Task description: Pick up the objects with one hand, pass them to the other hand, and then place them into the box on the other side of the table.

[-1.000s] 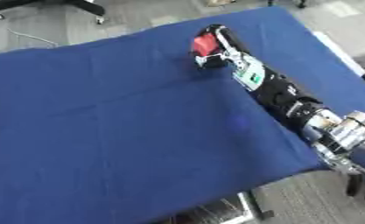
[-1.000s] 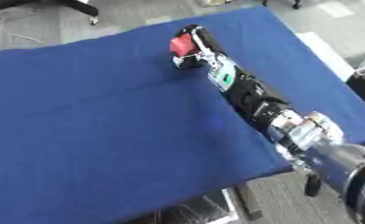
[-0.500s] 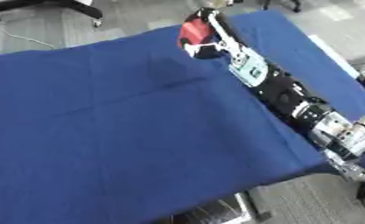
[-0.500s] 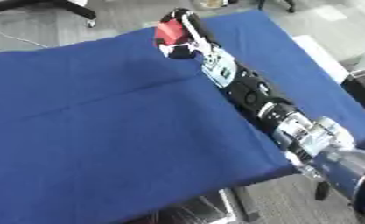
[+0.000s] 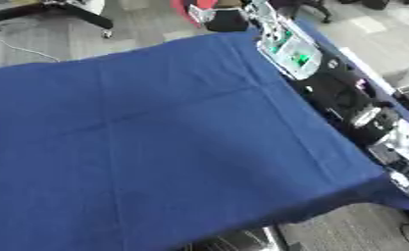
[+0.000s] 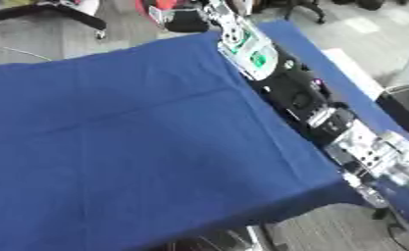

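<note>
Stretched along the table's (image 5: 156, 147) right edge, from the near right corner toward the far edge: the right arm (image 6: 302, 98). At its far end, past the table's far edge and over the floor (image 5: 139, 24): the right hand (image 6: 186, 19), with a small object (image 6: 160, 5) at its left side, held in it. Behind the table's far left corner, on the floor: a chair base (image 5: 70, 10), well apart from the hand.
</note>
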